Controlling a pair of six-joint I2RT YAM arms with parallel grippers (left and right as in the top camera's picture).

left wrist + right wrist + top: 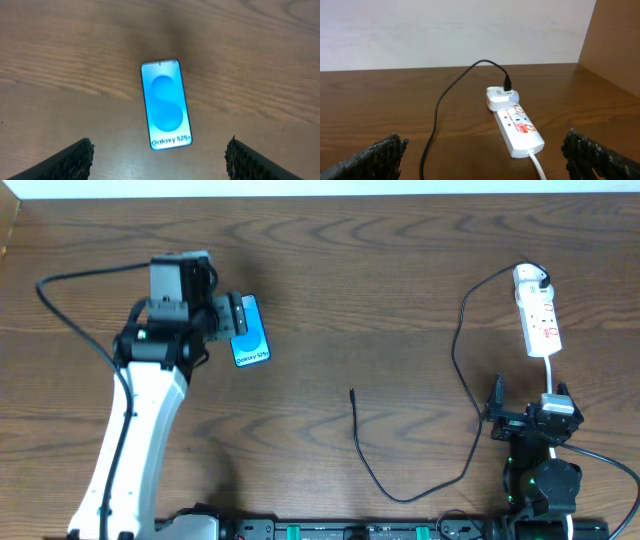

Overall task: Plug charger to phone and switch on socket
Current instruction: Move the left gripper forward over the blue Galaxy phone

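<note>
Left wrist view: my left gripper [162, 161] hangs over the phone [166, 105], fingers spread wide, holding nothing. The phone lies flat on the table [260, 60], screen up, Galaxy text end nearest my fingers. Overhead: the charger [460, 360] lies well right of the phone, its free plug tip [352, 392] apart from it. The socket [537, 315] is far right of the phone, with the charger's other end plugged in. My right gripper [528, 408], also far right of the phone, is wide open and empty.
</note>
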